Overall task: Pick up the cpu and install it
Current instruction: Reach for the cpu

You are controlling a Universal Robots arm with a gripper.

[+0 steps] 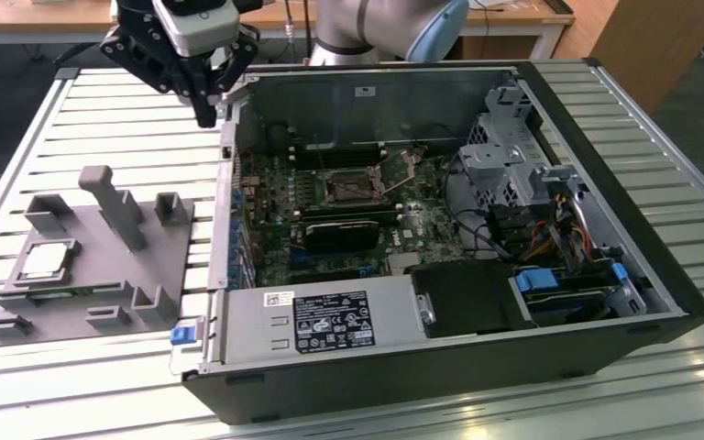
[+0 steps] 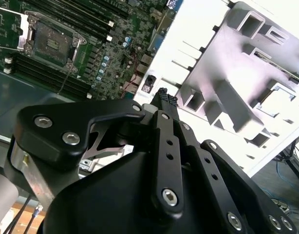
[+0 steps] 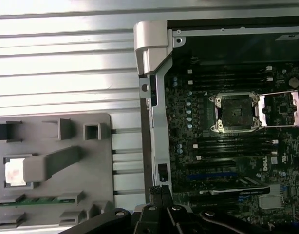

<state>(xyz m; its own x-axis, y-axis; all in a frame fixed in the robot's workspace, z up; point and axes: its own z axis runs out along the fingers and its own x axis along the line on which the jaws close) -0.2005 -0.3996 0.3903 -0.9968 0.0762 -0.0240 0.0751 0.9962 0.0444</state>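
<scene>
Small silvery square cpu (image 1: 44, 261) lies in grey plastic tray (image 1: 162, 266); black gripper (image 1: 205, 115), closed and empty, may clip tray's upright post (image 1: 117, 211).

Fig. An open tower case (image 1: 450, 371) is laid on its side on a pale slatted table (image 1: 59, 119). Inside it a green motherboard (image 1: 281, 252) is seen, with a silver labelled power supply (image 1: 315, 321) along the near wall and a metal drive cage (image 1: 505, 151) at the exterior view's right, next to coloured cables (image 1: 554, 229). A grey moulded tray (image 1: 169, 270) with an upright post (image 1: 114, 206) is placed beside the case, at the exterior view's left; a green memory module (image 3: 37, 200) is seated in one of its slots
</scene>
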